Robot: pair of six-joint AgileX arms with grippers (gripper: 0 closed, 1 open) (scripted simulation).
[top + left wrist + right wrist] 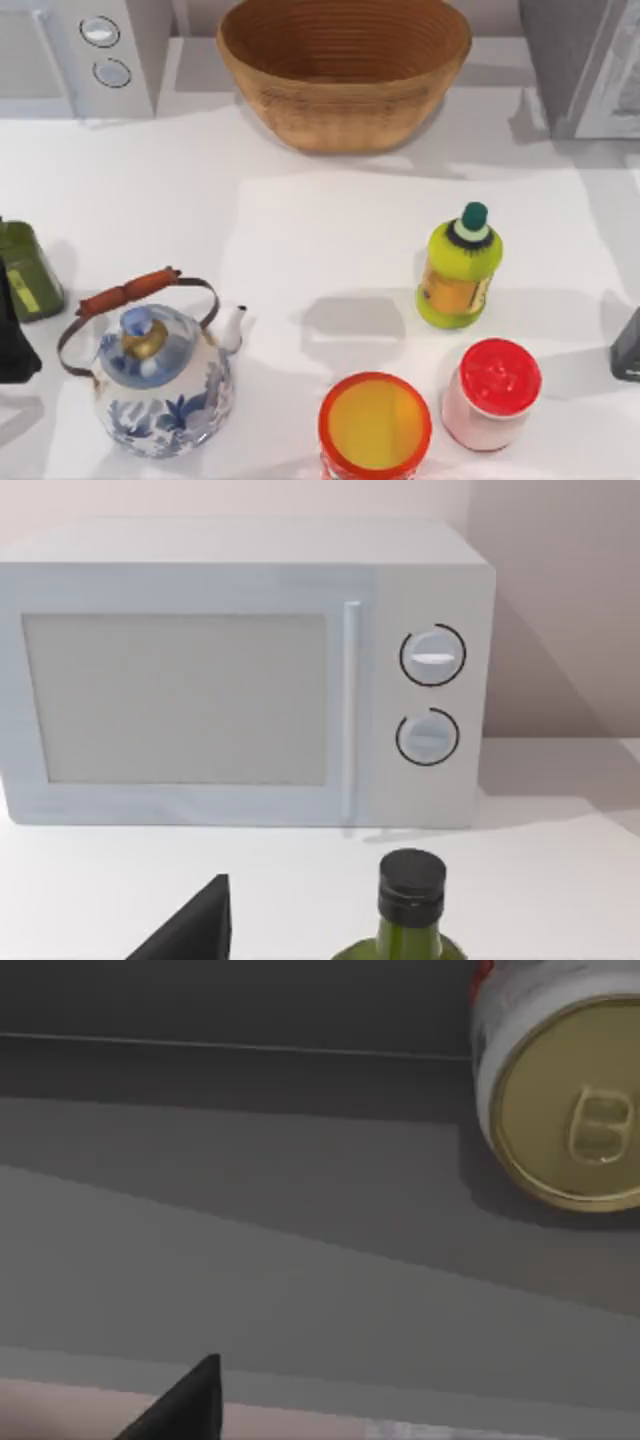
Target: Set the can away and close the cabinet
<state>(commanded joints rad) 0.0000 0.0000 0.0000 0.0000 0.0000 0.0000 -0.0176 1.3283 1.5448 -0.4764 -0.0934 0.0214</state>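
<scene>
can (pixel 560 1090): on its side on grey cabinet shelf (pixel 300 1260), gold pull-tab end, white body, red mark | right claw (pixel 180 1405): near shelf edge, grip cannot tell | left claw (pixel 195 930): parked at worktop's left, grip cannot tell

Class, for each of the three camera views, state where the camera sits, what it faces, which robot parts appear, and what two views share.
Top view: above the table, looking down; dark arm parts at both side edges.
Left wrist view: on the left arm, facing the microwave and green bottle; a dark end effector tip shows.
Right wrist view: on the right arm, facing a grey cabinet interior with a can lying on its side; a dark tip shows.
Shared: microwave and green bottle appear in the top and left wrist views.
</scene>
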